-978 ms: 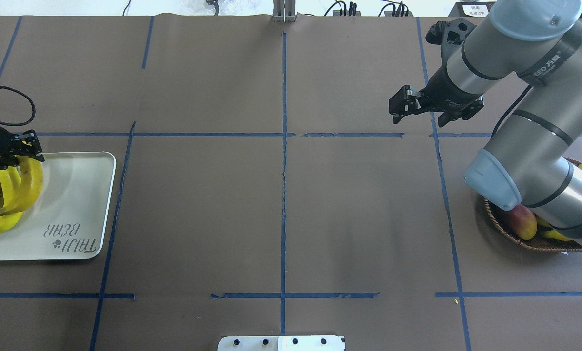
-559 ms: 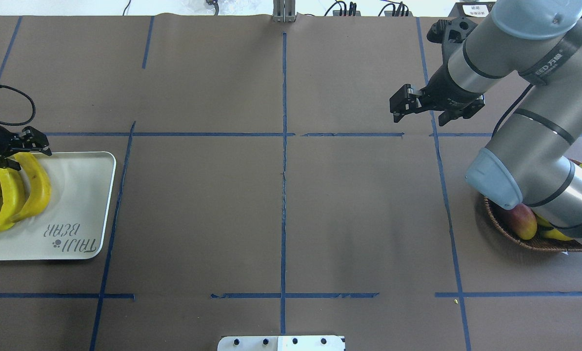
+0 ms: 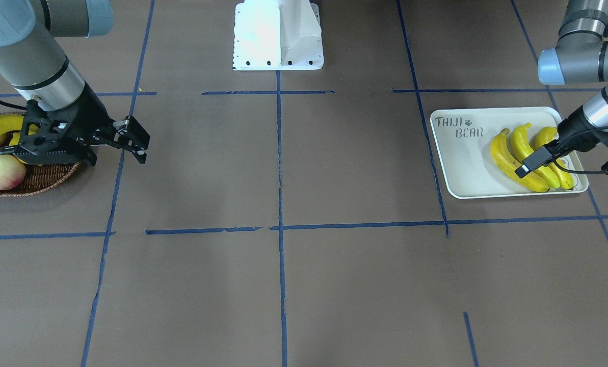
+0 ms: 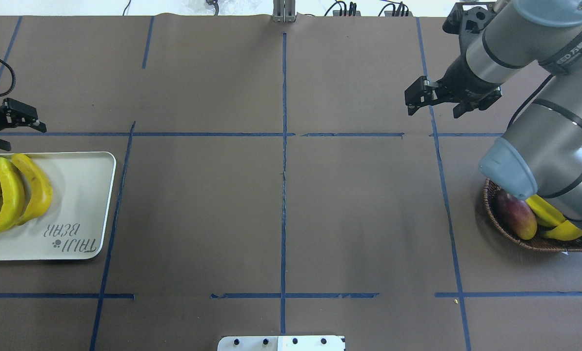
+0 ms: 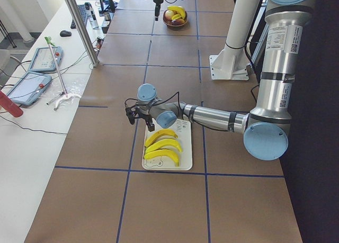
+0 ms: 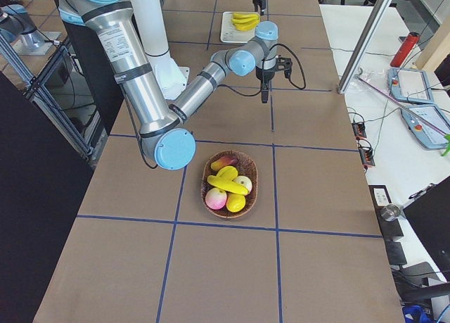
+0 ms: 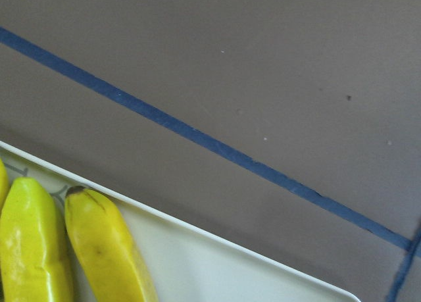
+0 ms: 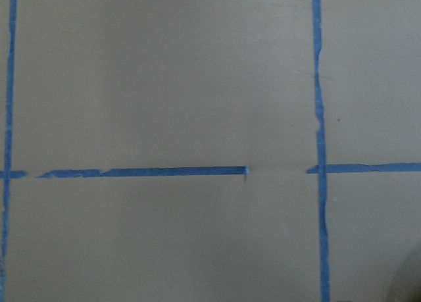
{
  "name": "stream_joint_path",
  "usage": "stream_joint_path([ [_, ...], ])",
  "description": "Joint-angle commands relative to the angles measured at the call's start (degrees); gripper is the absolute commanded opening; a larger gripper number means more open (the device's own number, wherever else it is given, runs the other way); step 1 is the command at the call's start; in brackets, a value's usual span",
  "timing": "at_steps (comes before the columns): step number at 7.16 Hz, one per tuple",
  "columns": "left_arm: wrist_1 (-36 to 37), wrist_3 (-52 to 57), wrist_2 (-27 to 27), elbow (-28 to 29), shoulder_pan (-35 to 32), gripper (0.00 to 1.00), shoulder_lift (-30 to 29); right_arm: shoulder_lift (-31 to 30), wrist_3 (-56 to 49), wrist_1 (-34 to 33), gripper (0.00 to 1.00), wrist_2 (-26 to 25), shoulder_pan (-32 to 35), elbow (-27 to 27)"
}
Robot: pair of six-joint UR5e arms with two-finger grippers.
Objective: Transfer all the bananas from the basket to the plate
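**Three bananas on the plate, both tools empty**

Count them on the flat cream-white rectangular plate (image 4: 86,195) printed "TAIJI BEAR": three long curved yellow bananas (image 4: 10,195), lying side by side at the plate's end away from the lettering, the outermost a shade more orange. The plate sits on the robot's left side of the brown paper-covered desk (image 4: 198,219).

Over on the robot's right is the one dark brown woven wicker basket (image 4: 510,234), partly under the right arm. One more long yellow banana (image 6: 226,183) lies in it across the other fruit, beside a red-green mango (image 4: 517,217).

Now the left tool (image 4: 25,136): jaws spread wide, gripping nothing, hanging just beyond the plate's far edge. A second ago it was pinched on that third banana over the plate. Then it let go, the banana settled next to the other two, and the tool has pulled back off the plate.

The right tool (image 4: 433,113) is parted too and empty, above bare desk well apart from the basket. It has drifted a little farther from the robot and toward its right, and the arm now uncovers more of the basket.
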Motion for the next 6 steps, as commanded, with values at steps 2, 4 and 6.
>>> stream_joint_path([
  [2, 19.4, 18.4, -2.5, -13.7, -1.2, 1.00, -2.9, -14.4, -20.6, -1.8, 1.00, 1.7, 7.4, 5.8],
  [4, 20.0, 19.0, -1.8, -13.7, -0.6, 1.00, -6.1, -29.3, -24.0, 4.3, 1.00, 0.6, 8.4, 10.1],
  [6, 20.0, 19.1, -1.8, -13.7, -0.3, 1.00, -6.3, -42.4, -17.3, 22.6, 1.00, 0.3, 8.6, 8.7],
])
